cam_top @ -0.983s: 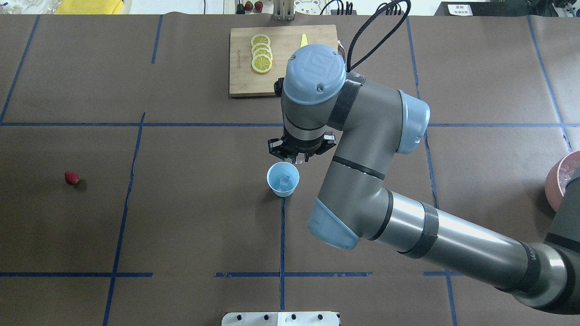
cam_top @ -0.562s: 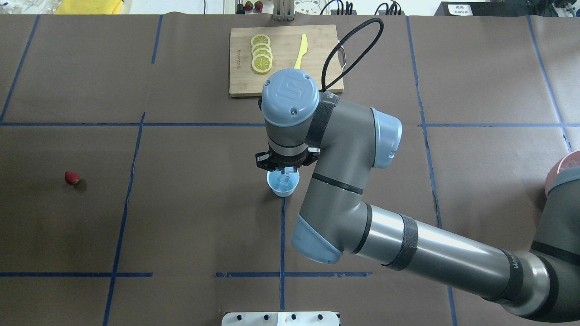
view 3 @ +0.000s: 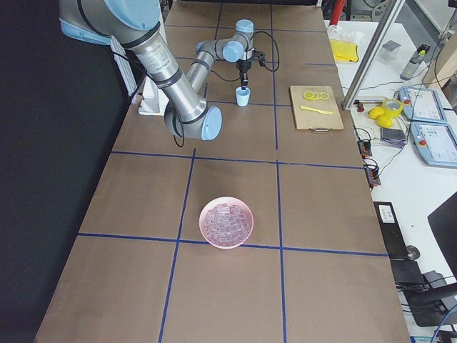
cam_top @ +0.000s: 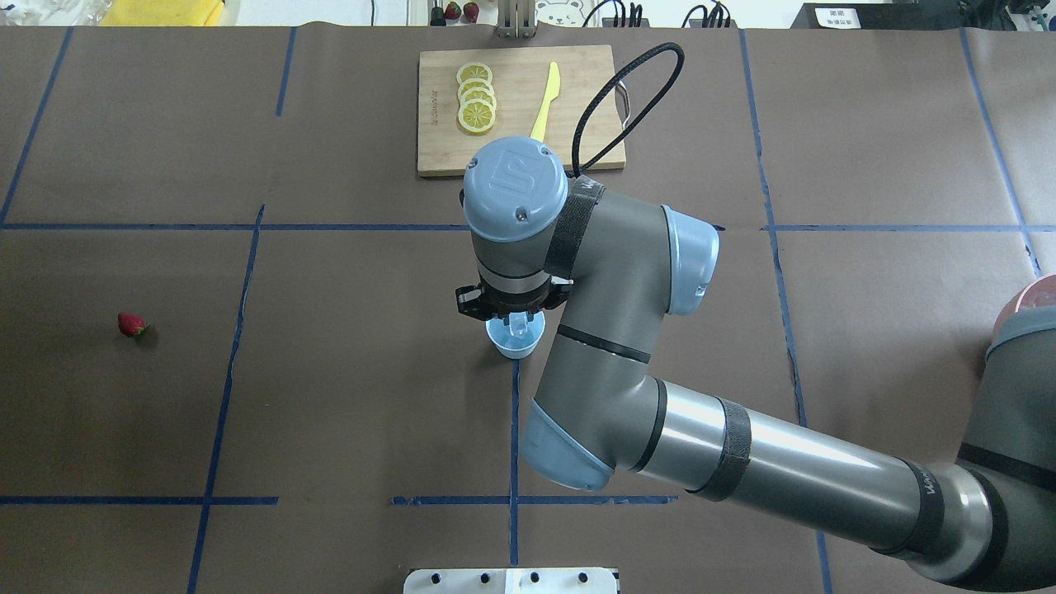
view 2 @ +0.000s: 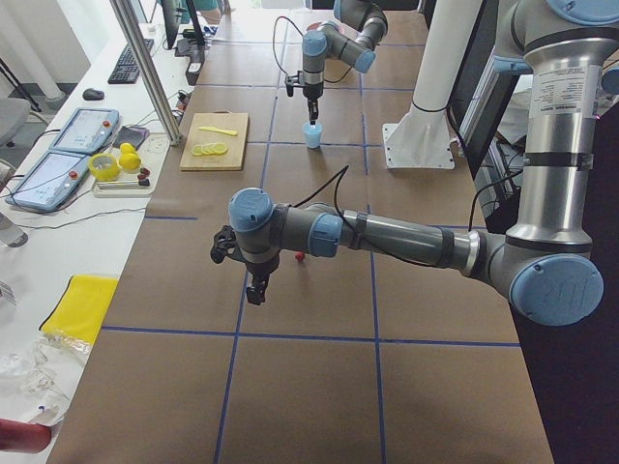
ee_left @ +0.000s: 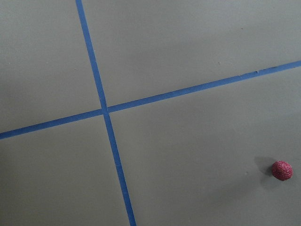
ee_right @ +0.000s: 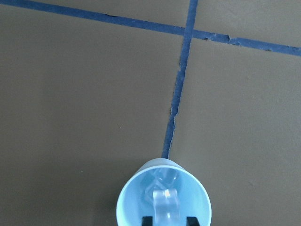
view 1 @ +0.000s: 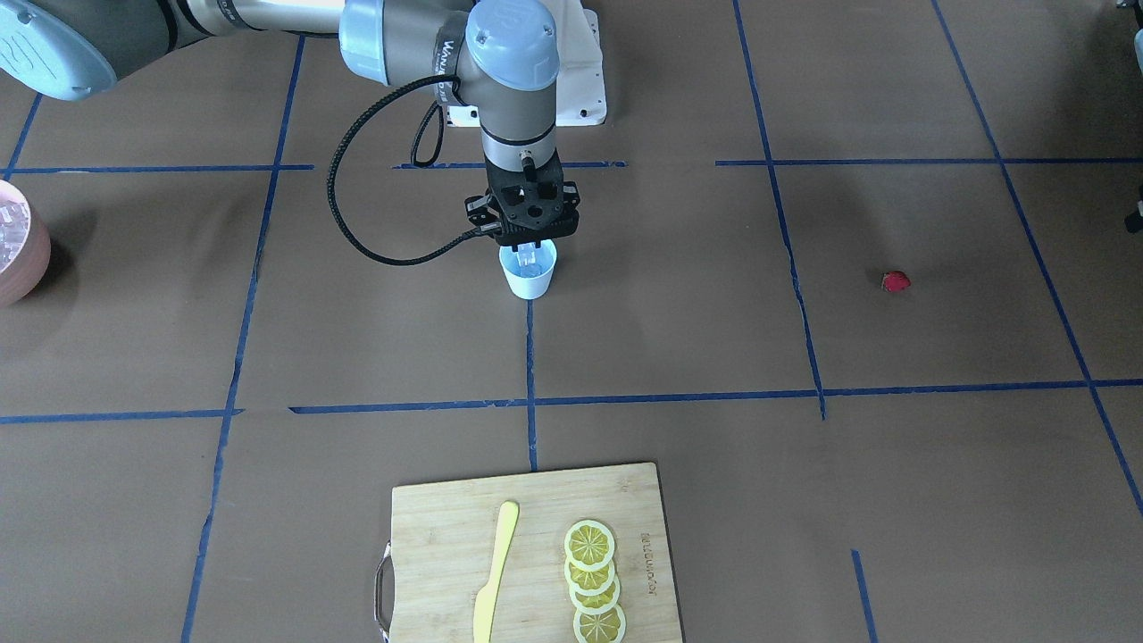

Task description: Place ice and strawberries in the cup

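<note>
The ice step is in hand: the right fingers (ee_right: 147,221) hang straight down over the cup (cam_top: 516,345) at the middle of the bench (cam_top: 330,371). They are pinched narrowly on a clear ice cube (ee_right: 165,200) at the cup's mouth, and a second ice cube already lies in the bottom. Next, I judge, those fingers must spread to drop the cube, then lift clear. The strawberry (cam_top: 130,324) lies well apart on the bench, near the left fingers (view 2: 254,293), whose opening I cannot tell, so fetching it looks like that arm's job.
</note>
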`<state>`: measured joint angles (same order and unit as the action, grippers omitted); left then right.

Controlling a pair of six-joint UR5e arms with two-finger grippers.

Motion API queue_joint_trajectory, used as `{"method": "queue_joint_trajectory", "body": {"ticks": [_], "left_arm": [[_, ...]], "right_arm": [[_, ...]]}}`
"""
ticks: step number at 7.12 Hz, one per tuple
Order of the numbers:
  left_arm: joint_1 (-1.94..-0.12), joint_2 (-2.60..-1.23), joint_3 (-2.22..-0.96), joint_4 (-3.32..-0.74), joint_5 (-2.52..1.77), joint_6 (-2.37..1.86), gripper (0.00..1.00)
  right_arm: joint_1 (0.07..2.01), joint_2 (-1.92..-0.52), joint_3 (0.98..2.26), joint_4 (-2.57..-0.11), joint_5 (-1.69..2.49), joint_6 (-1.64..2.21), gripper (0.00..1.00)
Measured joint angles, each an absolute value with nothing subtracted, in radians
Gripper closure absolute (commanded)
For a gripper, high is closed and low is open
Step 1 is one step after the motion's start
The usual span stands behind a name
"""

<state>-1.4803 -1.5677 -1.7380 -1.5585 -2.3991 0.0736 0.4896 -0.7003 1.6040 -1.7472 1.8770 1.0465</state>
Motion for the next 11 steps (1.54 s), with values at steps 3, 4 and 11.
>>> {"method": "queue_joint_trajectory", "body": {"ticks": [3,4,11], "left_arm": [[-1.469,-1.573,-1.739,-1.559,-2.399,0.063,0.00],[-1.442,-1.579,-1.746,-1.563,-2.394,0.022,0.00],[-1.022,-1.505,-1.802,-2.060,-2.153,-0.791,0.01]], "right_arm": [[0.491,-0.698,1.606,-1.736,1.869,1.073,0.01],[0.499,-0.696,1.613,-1.737,1.870,1.074,0.01],[0.785,-0.920,1.896,-1.816,2.025,0.937,0.01]]}}
